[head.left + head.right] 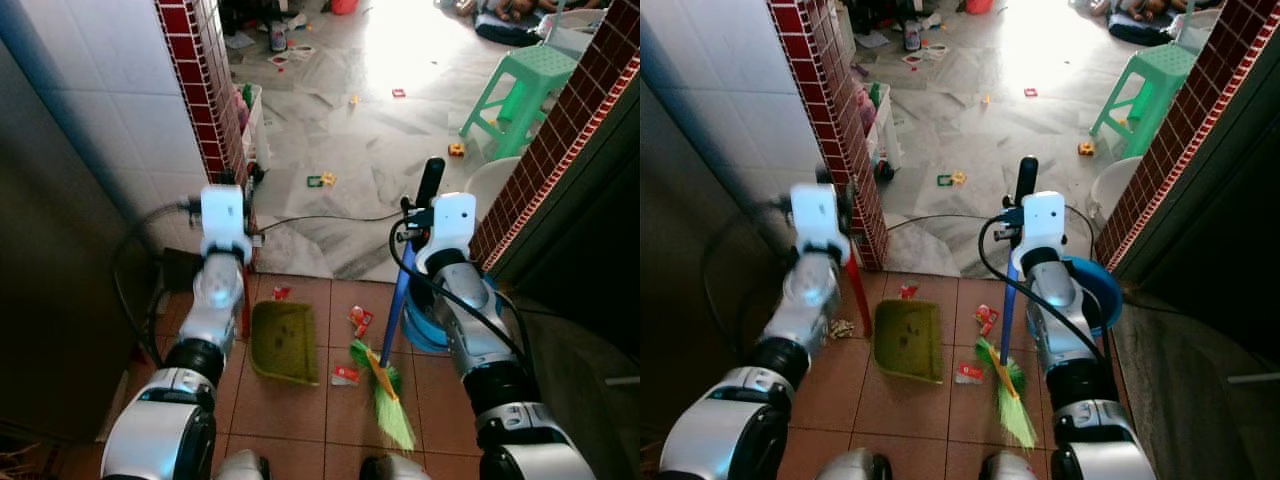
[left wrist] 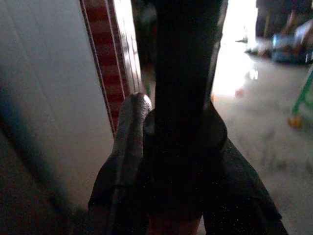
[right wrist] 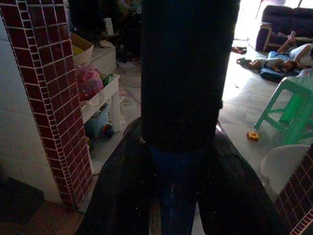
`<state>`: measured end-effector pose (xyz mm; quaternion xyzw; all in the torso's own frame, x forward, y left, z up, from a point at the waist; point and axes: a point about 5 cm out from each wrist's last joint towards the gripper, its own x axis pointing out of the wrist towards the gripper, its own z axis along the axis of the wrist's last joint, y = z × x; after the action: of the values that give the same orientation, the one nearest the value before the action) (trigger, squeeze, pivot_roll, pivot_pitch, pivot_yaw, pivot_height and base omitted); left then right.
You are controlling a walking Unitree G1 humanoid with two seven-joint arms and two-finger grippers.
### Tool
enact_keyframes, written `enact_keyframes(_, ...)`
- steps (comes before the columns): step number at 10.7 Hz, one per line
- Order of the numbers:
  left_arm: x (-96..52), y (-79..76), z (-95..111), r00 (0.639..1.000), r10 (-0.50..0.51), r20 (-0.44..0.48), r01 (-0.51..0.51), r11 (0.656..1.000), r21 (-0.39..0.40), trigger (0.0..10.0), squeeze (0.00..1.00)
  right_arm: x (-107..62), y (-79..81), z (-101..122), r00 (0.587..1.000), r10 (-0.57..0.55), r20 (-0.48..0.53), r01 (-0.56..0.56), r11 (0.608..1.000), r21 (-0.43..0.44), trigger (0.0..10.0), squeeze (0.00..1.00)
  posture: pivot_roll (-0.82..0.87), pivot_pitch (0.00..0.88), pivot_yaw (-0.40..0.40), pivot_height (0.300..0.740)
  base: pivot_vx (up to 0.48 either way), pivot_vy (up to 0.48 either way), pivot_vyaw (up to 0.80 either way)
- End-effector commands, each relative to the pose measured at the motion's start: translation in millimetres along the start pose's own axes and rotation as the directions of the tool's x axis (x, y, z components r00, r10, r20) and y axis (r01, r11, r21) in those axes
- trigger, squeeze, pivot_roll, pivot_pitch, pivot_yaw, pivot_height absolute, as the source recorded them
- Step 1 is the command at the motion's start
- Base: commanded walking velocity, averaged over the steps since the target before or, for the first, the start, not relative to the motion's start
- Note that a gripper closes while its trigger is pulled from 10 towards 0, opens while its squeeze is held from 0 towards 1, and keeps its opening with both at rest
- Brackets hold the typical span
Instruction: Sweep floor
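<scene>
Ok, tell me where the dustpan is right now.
In the left eye view the green dustpan sits on the brown tiled floor, below the left end effector, which holds its red handle. Red litter and the green broom bristles lie to its right.

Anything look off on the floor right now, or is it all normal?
Litter is strewn about: red-and-white wrappers lie on the brown tiles between the dustpan and the broom, not yet swept in. Small toys are scattered over the marble floor beyond. Nothing looks broken.

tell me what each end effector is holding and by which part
Right end effector: the broom, near its handle's black top. Left end effector: the dustpan, by its red upright handle.
</scene>
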<state>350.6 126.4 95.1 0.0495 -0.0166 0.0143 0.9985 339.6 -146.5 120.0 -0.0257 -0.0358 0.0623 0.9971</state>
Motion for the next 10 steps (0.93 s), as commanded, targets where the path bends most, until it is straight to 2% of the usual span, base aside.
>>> enact_keyframes(1,1.9,-3.1,0.3,1.000,0.000,-0.016,0.000,1.000,0.014,10.0,0.00,2.2,-1.5,6.3,1.000,-0.009,0.022,0.009,1.000,0.013,10.0,0.00,-0.04,0.048,0.033,0.740,0.000,0.000,0.00)
enact_keyframes(3,-6.9,-23.0,-22.9,0.983,-0.084,-0.163,0.086,0.996,0.009,10.0,0.00,2.6,-5.9,6.3,1.000,-0.029,0.008,0.029,0.998,0.047,10.0,0.00,-0.06,0.053,0.034,0.740,0.000,0.000,0.00)
enact_keyframes(4,-7.8,-25.2,-24.3,0.981,-0.092,-0.171,0.093,0.996,-0.001,10.0,0.00,2.9,-6.6,6.2,0.999,-0.038,0.000,0.038,0.997,0.069,10.0,0.00,-0.06,0.053,0.034,0.740,0.000,0.000,0.00)
enact_keyframes(5,-8.9,-29.9,-26.2,0.976,-0.112,-0.188,0.110,0.994,-0.020,10.0,0.00,4.0,-7.9,4.8,0.998,-0.064,-0.030,0.068,0.986,0.155,10.0,0.00,-0.06,0.053,0.034,0.740,0.000,0.000,0.00)
enact_keyframes(6,-9.7,-34.2,-27.9,0.969,-0.139,-0.206,0.133,0.990,-0.044,10.0,0.00,5.2,-6.5,2.4,0.995,-0.073,-0.063,0.087,0.963,0.254,10.0,0.00,-0.07,0.057,0.044,0.740,0.000,0.000,0.00)
enact_keyframes(7,-10.3,-36.6,-29.0,0.964,-0.155,-0.217,0.146,0.988,-0.054,10.0,0.00,6.7,-1.8,0.6,0.994,-0.054,-0.097,0.086,0.925,0.370,10.0,0.00,-0.07,0.057,0.044,0.740,0.000,0.000,0.00)
enact_keyframes(8,-10.9,-38.4,-29.4,0.962,-0.163,-0.219,0.155,0.986,-0.053,10.0,0.00,7.6,1.9,5.8,0.996,-0.031,-0.083,0.065,0.894,0.444,10.0,0.00,-0.07,0.059,0.050,0.740,0.000,0.000,0.00)
enact_keyframes(9,-11.4,-39.6,-29.8,0.960,-0.173,-0.220,0.166,0.985,-0.049,10.0,0.00,9.8,8.5,20.3,1.000,0.012,-0.029,0.006,0.818,0.575,10.0,0.00,-0.07,0.059,0.051,0.740,0.000,0.000,0.00)
enact_keyframes(10,-11.3,-38.2,-30.6,0.960,-0.169,-0.225,0.160,0.985,-0.057,10.0,0.00,12.0,13.7,40.5,0.997,0.062,0.055,-0.082,0.806,0.586,10.0,0.00,-0.07,0.059,0.053,0.740,0.000,0.000,0.00)
